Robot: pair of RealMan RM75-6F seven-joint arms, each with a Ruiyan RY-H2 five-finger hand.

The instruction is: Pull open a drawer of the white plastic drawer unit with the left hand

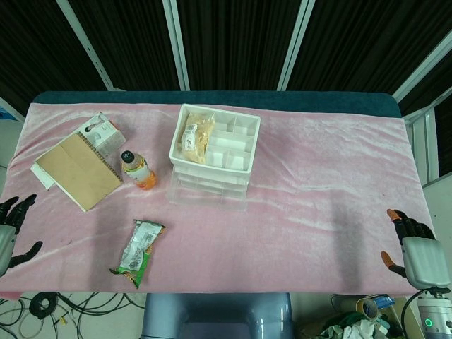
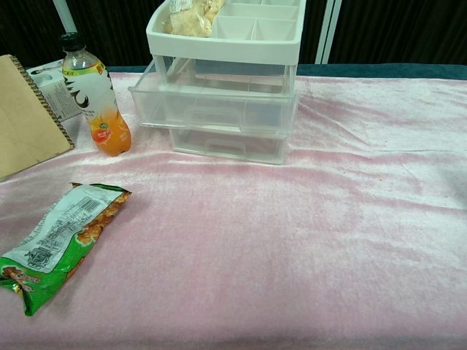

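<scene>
The white plastic drawer unit [image 1: 212, 159] [image 2: 222, 80] stands mid-table with a divided top tray holding a snack bag. Its middle clear drawer [image 2: 211, 108] sticks out a little past the frame; the lower drawer [image 2: 226, 144] sits further in. My left hand [image 1: 10, 232] is at the table's far left edge, fingers spread and holding nothing, far from the unit. My right hand [image 1: 413, 251] rests at the front right corner, fingers apart and empty. Neither hand shows in the chest view.
An orange drink bottle [image 1: 138, 171] [image 2: 95, 95] stands left of the unit. A brown notebook [image 1: 76, 169] and a small box [image 1: 101, 133] lie further left. A green snack packet [image 1: 136, 252] [image 2: 58, 240] lies near the front edge.
</scene>
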